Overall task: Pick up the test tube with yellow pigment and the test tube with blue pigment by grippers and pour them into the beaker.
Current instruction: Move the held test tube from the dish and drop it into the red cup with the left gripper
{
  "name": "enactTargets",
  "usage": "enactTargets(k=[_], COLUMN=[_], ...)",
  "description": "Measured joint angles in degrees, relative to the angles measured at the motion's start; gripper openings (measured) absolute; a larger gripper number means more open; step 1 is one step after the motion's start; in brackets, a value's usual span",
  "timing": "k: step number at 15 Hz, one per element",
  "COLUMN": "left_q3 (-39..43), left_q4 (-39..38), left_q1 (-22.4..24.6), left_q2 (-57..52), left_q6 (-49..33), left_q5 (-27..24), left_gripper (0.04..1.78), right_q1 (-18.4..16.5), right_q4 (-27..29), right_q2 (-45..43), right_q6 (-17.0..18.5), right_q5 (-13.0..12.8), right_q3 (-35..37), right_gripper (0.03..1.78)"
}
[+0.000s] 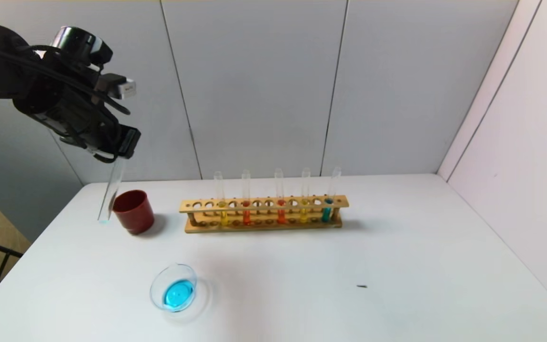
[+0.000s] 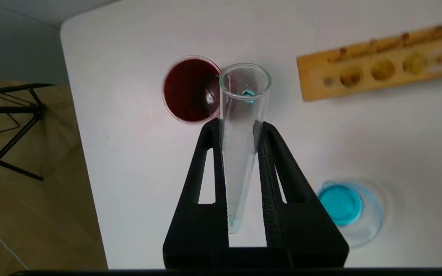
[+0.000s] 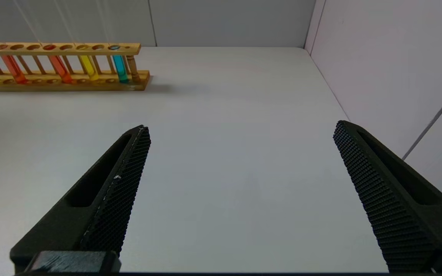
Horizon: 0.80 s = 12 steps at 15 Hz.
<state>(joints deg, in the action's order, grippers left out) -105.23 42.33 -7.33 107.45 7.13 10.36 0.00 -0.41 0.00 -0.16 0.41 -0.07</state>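
Note:
My left gripper (image 1: 122, 151) is shut on a clear test tube (image 1: 111, 190), raised above the table's back left. The tube (image 2: 239, 153) hangs nearly upright, almost empty, with only a cyan-blue trace at its bottom, just left of a dark red cup (image 1: 133, 211). The beaker (image 1: 174, 287) sits at the front left and holds blue liquid; it also shows in the left wrist view (image 2: 345, 205). A yellow tube (image 1: 304, 211) and a blue tube (image 1: 326, 209) stand in the wooden rack (image 1: 264, 227). My right gripper (image 3: 240, 126) is open and empty, raised over bare table.
The rack also holds another yellow tube (image 1: 223, 214) and two orange-red tubes (image 1: 246, 213). The red cup (image 2: 190, 90) is empty and close to the held tube. Grey walls close off the back and right. The table's left edge (image 2: 79, 153) drops to the floor.

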Motion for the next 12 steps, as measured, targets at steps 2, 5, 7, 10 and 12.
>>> enactTargets(k=[2,5,7,10,12], left_q3=[-0.32,-0.63,-0.65,0.52,2.39], left_q4=[-6.25,-14.47,-19.83,-27.37,-32.38], left_q1=[2.97,7.46,9.14,10.57,10.72], left_q2=[1.9,5.49,8.23,11.81,13.08], left_q6=[-0.11,-0.46,-2.21,-3.89,-4.07], left_q5=[-0.5,-4.94,-5.68,-5.73,-5.68], left_gripper=[0.3,0.3,0.3,0.3,0.3], right_q1=[0.0,0.0,0.0,0.0,0.0], right_q4=[0.0,0.0,0.0,0.0,0.0], right_q2=[0.0,0.0,0.0,0.0,0.0], right_q6=[0.02,0.0,0.0,0.0,0.0], right_q5=[0.0,0.0,0.0,0.0,0.0], right_q3=[0.0,0.0,0.0,0.0,0.0], right_gripper=[1.74,1.74,1.74,1.74,1.74])
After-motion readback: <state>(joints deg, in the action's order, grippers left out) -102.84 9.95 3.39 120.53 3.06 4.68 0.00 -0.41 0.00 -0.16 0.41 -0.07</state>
